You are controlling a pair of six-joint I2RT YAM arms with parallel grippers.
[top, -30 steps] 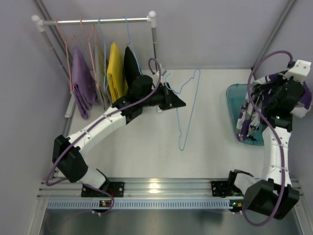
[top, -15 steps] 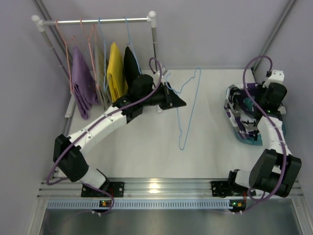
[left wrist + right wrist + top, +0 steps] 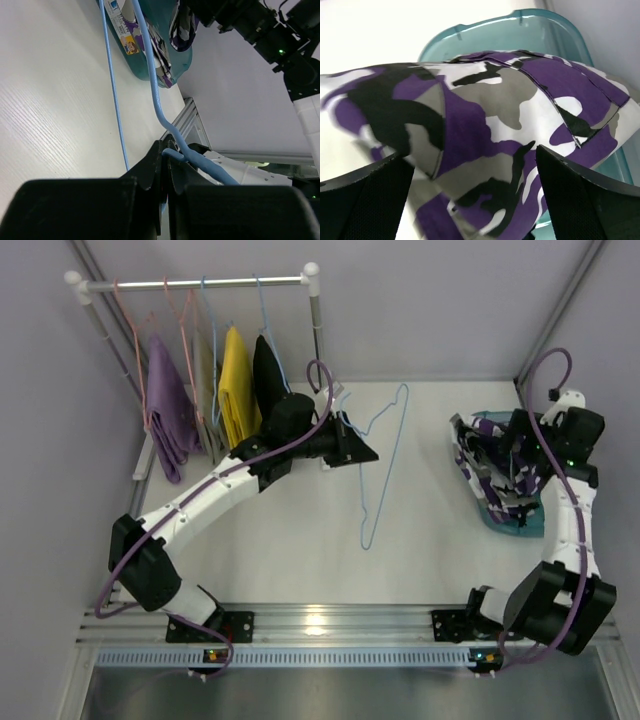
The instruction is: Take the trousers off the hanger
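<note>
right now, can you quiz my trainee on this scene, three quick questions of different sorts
1. True or false: trousers hang on the blue hanger gripped in the left jaws.
2. The camouflage trousers lie over: A the table's middle, B the teal bin, C a pink hanger.
3. Fill in: on the rail, the black trousers hang beside the ___ garment.
Key: 1 false; 2 B; 3 yellow garment.
</note>
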